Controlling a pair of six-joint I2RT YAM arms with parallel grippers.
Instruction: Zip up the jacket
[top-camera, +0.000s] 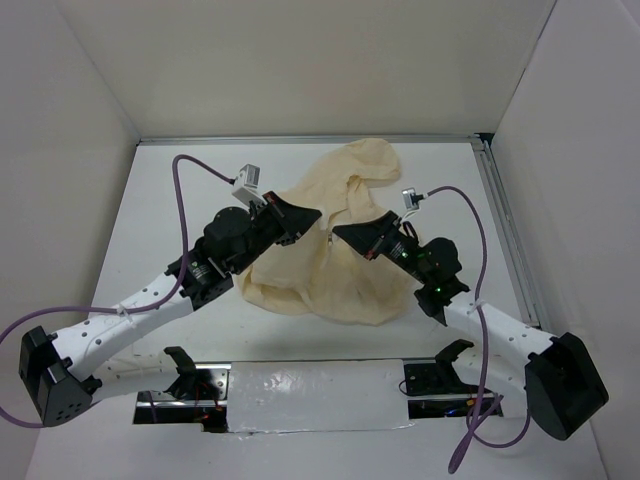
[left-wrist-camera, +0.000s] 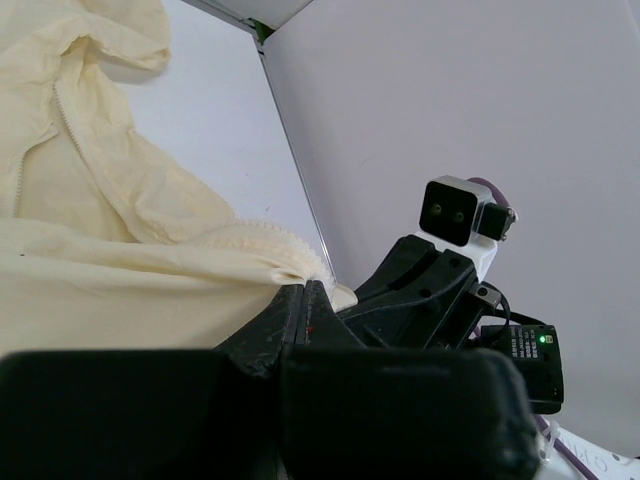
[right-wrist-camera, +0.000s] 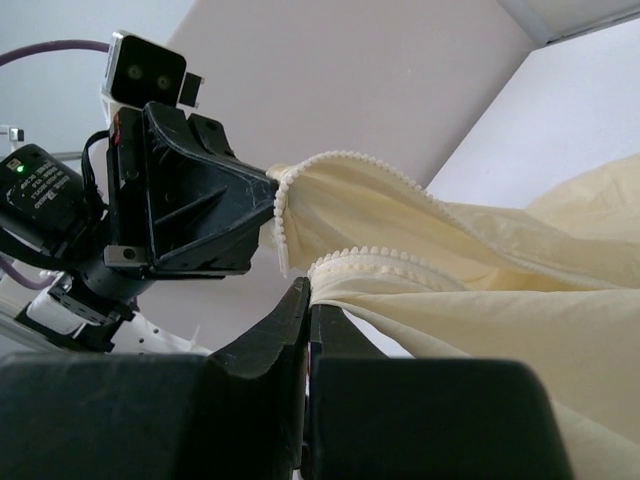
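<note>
The pale cream-yellow jacket lies crumpled in the middle of the table, hood toward the far wall. Both grippers hold its lower front edges lifted, facing each other. My left gripper is shut on the jacket's left zipper edge. My right gripper is shut on the right zipper edge; its toothed tape shows just above the fingertips. The left gripper shows in the right wrist view, pinching the other toothed edge. The two toothed edges are apart. The pull is not clearly visible.
White walls enclose the table on three sides. A metal rail runs along the right edge. Purple cables loop above both arms. The arm bases sit at the near edge by a shiny plate.
</note>
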